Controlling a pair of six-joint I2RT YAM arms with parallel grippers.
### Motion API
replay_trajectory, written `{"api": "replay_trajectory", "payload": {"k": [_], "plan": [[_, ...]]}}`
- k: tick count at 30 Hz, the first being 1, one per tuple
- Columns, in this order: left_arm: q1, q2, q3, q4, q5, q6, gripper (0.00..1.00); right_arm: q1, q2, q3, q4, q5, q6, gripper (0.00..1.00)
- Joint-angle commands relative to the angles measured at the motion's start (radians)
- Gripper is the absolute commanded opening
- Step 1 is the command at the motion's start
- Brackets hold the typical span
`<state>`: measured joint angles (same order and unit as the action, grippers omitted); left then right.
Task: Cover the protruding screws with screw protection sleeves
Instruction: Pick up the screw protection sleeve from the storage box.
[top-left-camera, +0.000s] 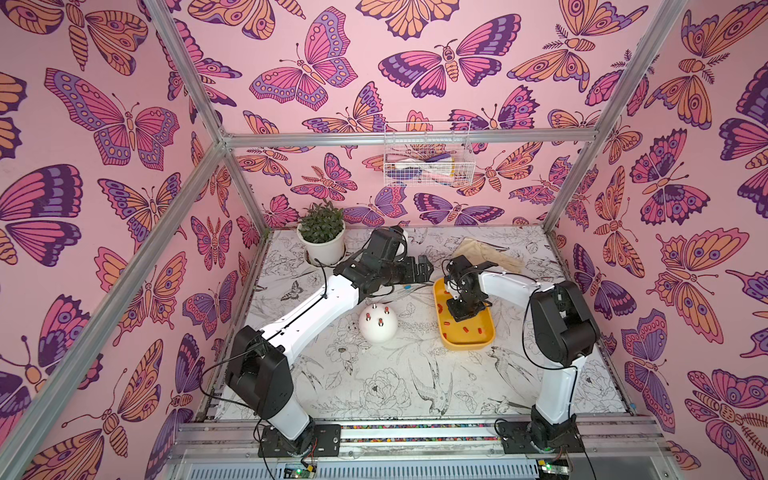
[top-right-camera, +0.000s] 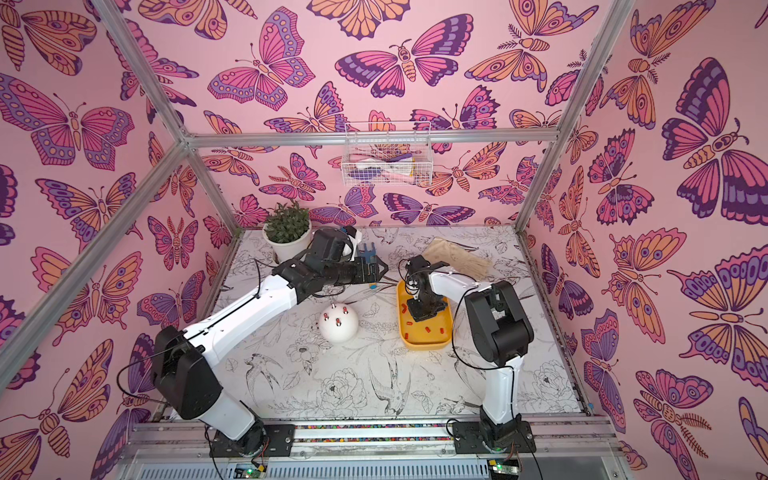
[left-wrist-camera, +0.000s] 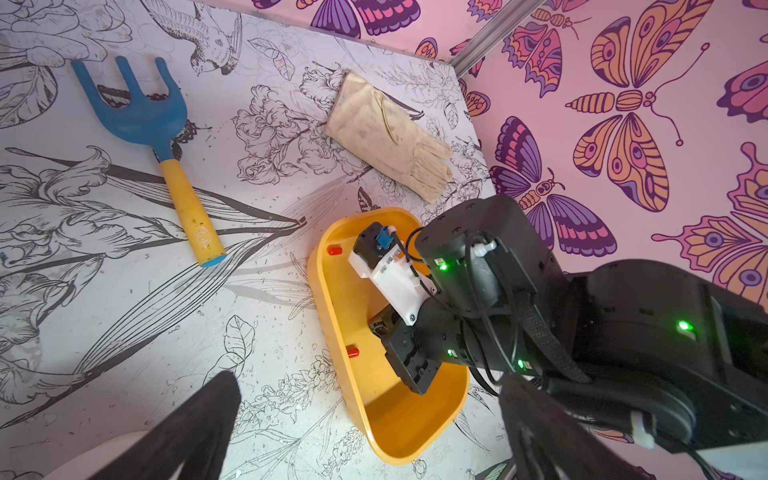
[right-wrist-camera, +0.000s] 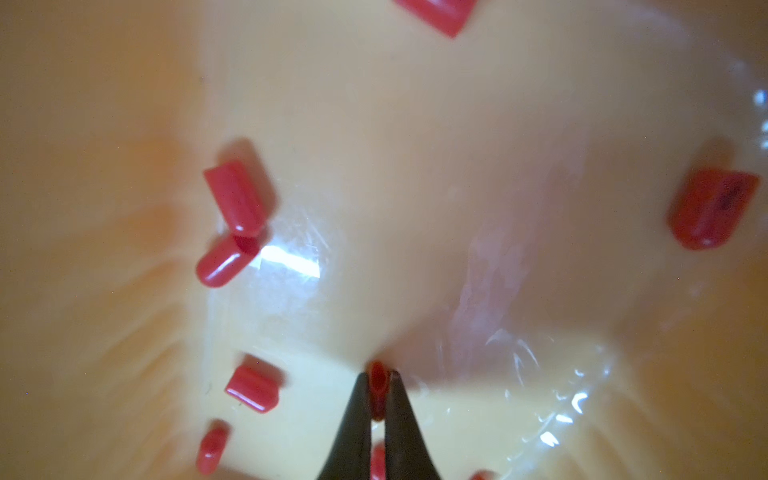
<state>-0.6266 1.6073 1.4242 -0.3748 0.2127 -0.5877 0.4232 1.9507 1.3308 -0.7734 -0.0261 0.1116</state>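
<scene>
right wrist view: right pincer is seen closed to a narrow gap on one red sleeve. its tips are down at the floor of the yellow tray; whether the sleeve is lifted clear cannot be told. the sleeve's long axis appears to run in line with the fingers, not across them. a darker oval at its far end may be the open mouth, not certain. loose sleeves are scattered around, none touched by the tips.

in both top views the white dome is seen on the tabletop, to the robot's left of the tray and apart from it, with bare tabletop between. protruding screws stick up from its top. three look capped in red and the far one looks bare, though they are too small to be sure.

left pincer is held wide open and empty, beyond the dome near the tray's far end.

the target is judged to lie leftward of the right pincer, which alone carries a sleeve. a lift and a leftward carry are called for, with the sleeve's mouth turned down and its axis lined up with the upright stud.
</scene>
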Motion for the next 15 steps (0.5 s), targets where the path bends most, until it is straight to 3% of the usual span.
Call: {"api": "replay_trajectory", "payload": {"k": [1,9,15], "plan": [[0.007,-0.029,-0.019,-0.01,0.005,0.012,1.0,-0.019,-0.007,0.002,-0.003,0.028,0.041,0.1],[0.006,-0.03,-0.019,-0.009,0.007,0.01,1.0,-0.02,0.004,-0.001,-0.011,0.023,0.043,0.21],[0.007,-0.03,-0.019,-0.007,0.01,0.009,1.0,-0.019,-0.016,-0.018,-0.016,0.026,0.043,0.22]]}}
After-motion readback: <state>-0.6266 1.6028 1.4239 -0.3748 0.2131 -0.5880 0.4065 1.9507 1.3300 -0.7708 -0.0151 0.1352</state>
